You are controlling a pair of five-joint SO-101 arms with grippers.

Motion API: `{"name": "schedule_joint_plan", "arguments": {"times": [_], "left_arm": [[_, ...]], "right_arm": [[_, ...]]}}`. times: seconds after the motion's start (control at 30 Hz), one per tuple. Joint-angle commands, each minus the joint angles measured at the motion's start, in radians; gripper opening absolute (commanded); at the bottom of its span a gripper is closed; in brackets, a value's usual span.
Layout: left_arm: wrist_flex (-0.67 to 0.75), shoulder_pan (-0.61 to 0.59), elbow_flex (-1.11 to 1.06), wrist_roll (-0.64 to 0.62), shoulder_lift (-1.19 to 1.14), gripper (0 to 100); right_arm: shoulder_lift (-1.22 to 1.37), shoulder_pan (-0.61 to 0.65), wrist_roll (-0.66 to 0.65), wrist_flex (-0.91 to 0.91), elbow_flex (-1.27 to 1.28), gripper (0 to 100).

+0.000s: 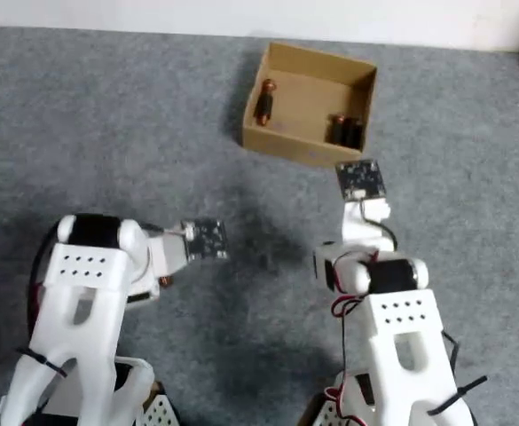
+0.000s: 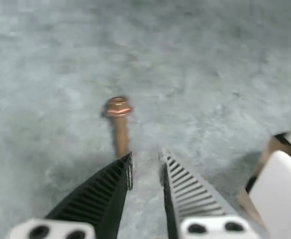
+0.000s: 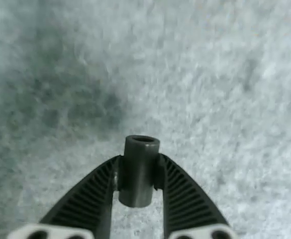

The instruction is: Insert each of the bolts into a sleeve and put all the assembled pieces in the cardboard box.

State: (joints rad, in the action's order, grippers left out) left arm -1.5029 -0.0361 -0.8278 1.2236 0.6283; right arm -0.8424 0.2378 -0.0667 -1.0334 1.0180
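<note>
Both prepping: right end effector (image 3: 139, 159) pinches sleeve (image 3: 140, 174), bore exposed for insertion; left end effector (image 2: 146, 157) spread beside bolt (image 2: 118, 118) on counter (image 2: 225, 74), likely pre-grasp.

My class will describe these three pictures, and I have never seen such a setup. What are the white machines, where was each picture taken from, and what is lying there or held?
They are two small robot arms, the left arm and the right arm, side by side on a grey table. The high view looks down from above; the other two come from a camera on each arm's wrist, looking along its gripper. The left gripper is open, with a copper bolt lying on the table by one fingertip. The right gripper is shut on a dark sleeve, hollow end showing. Beyond the arms stands a cardboard box with assembled pieces already inside.
</note>
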Motion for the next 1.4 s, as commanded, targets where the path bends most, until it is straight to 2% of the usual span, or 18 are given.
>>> {"name": "schedule_joint_plan", "arguments": {"times": [0.0, 0.2, 0.3, 0.67, 0.87, 0.97, 1.17, 1.37], "left_arm": [[0.055, 0.016, -0.059, 0.058, -0.001, 11], [0.333, 0.021, -0.234, 0.063, -0.001, 11], [0.397, 0.021, -0.268, 0.063, -0.001, 11], [0.436, 0.019, -0.285, 0.057, -0.018, 11], [0.5, 0.013, -0.26, 0.048, -0.217, 11], [0.473, 0.016, -0.171, -0.025, -0.323, 11], [0.425, 0.015, -0.074, -0.08, -0.443, 11], [0.427, 0.012, -0.065, -0.247, -0.467, 10]], "right_arm": [[-0.024, -0.013, -0.011, 0.058, 0.036, 0.4], [-0.025, -0.012, -0.009, 0.104, 0.097, 0.4], [-0.025, -0.012, -0.008, 0.139, 0.12, 0.4], [-0.025, -0.01, -0.005, 0.145, 0.128, 0.4], [-0.025, -0.01, -0.005, 0.145, 0.128, 0.4], [-0.022, -0.01, -0.005, 0.147, 0.128, 0.4], [-0.025, -0.01, -0.011, 0.24, 0.188, 0.4], [-0.025, -0.01, -0.011, 0.242, 0.196, 0.4]]}}
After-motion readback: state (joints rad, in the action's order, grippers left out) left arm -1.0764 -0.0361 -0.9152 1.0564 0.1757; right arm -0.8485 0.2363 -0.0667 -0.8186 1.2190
